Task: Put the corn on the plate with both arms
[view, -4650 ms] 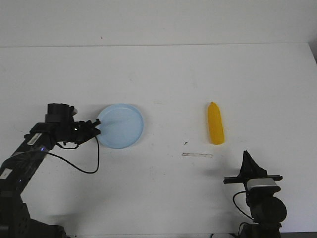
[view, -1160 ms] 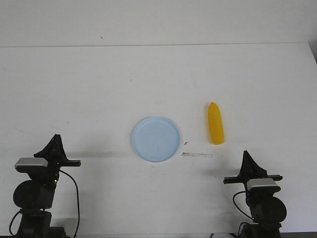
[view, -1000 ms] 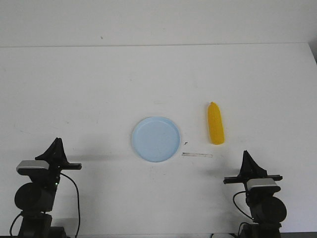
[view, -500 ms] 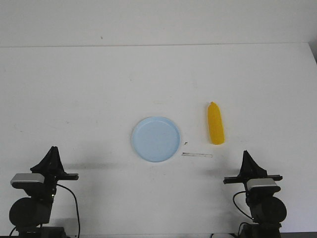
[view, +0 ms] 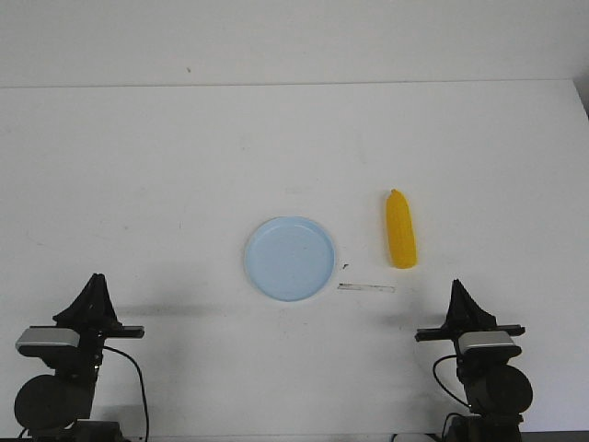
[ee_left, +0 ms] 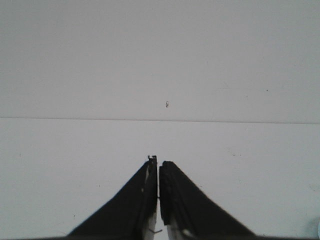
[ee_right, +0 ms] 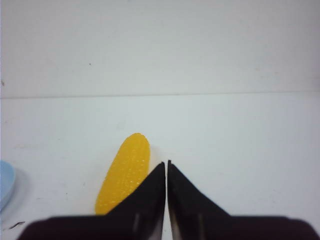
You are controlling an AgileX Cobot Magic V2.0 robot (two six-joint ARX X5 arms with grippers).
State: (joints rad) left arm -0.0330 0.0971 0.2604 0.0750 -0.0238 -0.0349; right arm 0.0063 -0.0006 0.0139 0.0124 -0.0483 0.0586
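Observation:
The yellow corn (view: 400, 230) lies on the white table right of centre, its length running away from me. It also shows in the right wrist view as the corn (ee_right: 125, 170), partly behind a finger. The pale blue plate (view: 290, 258) sits empty at the table's middle, a short gap left of the corn; a sliver of the plate (ee_right: 5, 185) shows at the right wrist view's edge. My left gripper (view: 93, 282) is shut at the near left, far from both; the left gripper (ee_left: 158, 161) holds nothing. My right gripper (view: 457, 287) is shut just short of the corn, and the right gripper (ee_right: 166, 162) is empty.
A thin grey strip (view: 365, 288) lies on the table between the plate and my right arm, with a tiny dark speck (view: 344, 266) beside it. The table's far edge (view: 294, 85) meets a white wall.
Over the earlier frames the left arm let go of the plate after moving it to the centre and drew back to the near left. In the last half second it sank slightly. The right arm stayed still.

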